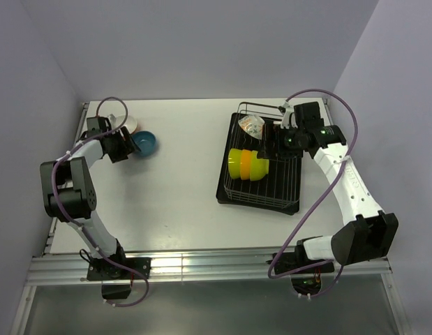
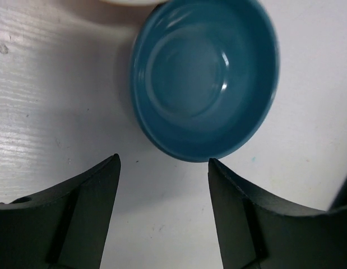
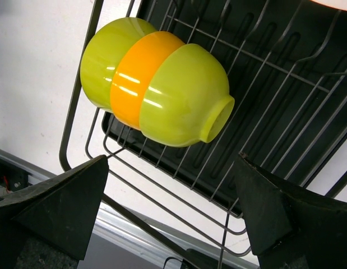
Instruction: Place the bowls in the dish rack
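Left gripper (image 2: 163,163) was spread wide and empty. The round blue plastic bowl (image 2: 206,78) sat mouth-up on the white table (image 2: 61,112), just past the fingertips at 12–1 o'clock in the wrist view, so the left arm was the nearer one. The black wire dish rack (image 1: 271,188) lay well apart at the bowl's 3 o'clock in the top view, holding a nested lime green-orange-lime green bowl stack (image 3: 156,89) on its side, axis 9-to-3, plus a cream-white bowl (image 1: 252,125) at the rack's 12 o'clock end. Right gripper (image 3: 172,162) hung over the rack, wide, gripping nothing.
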Controlling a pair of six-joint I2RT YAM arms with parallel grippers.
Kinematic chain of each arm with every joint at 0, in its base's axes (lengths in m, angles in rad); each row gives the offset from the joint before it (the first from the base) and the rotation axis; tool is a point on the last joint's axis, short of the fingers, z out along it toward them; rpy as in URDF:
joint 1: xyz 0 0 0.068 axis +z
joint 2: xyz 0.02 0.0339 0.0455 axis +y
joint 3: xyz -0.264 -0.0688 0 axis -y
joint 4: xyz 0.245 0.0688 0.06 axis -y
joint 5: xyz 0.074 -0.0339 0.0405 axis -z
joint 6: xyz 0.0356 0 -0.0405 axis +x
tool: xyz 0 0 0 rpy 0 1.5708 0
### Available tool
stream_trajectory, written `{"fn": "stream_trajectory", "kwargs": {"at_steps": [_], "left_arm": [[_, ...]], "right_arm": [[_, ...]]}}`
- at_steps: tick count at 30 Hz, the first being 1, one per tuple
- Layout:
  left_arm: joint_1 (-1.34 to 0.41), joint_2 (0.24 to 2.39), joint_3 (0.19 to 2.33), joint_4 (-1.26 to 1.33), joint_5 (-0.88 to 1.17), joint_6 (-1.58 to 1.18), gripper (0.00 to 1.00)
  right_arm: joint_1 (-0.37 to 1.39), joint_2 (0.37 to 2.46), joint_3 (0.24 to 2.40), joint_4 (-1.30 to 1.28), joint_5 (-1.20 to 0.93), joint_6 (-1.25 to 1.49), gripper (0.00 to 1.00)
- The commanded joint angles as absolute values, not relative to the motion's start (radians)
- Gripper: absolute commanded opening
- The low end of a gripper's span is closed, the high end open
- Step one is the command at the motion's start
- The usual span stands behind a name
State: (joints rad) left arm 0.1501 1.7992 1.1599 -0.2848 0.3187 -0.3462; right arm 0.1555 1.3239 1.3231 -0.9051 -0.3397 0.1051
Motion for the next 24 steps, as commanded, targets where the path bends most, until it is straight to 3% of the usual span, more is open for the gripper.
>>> {"fn": "stream_trajectory", "kwargs": {"at_steps": [1,7,15,24], "left_arm": [[0.181,1.770,1.175,-0.183,0.367,-0.383,0.70],[0.259,1.793,1.222,-0.121,0.457,-0.439,0.70],[0.284,1.908,1.327,-0.071,0.420,-0.503,0.74],[0.284,2.078,1.476,-0.068,0.344,-0.505,0.69]], "right_arm": [[0.141,1.287,1.370,-0.916,-0.333,0.089,1.00],[0.140,1.296,1.373,-0.917,-0.344,0.092,1.00],[0.140,1.304,1.388,-0.913,-0.350,0.101,1.00],[0.137,1.289,1.370,-0.908,-0.333,0.109,1.00]]}}
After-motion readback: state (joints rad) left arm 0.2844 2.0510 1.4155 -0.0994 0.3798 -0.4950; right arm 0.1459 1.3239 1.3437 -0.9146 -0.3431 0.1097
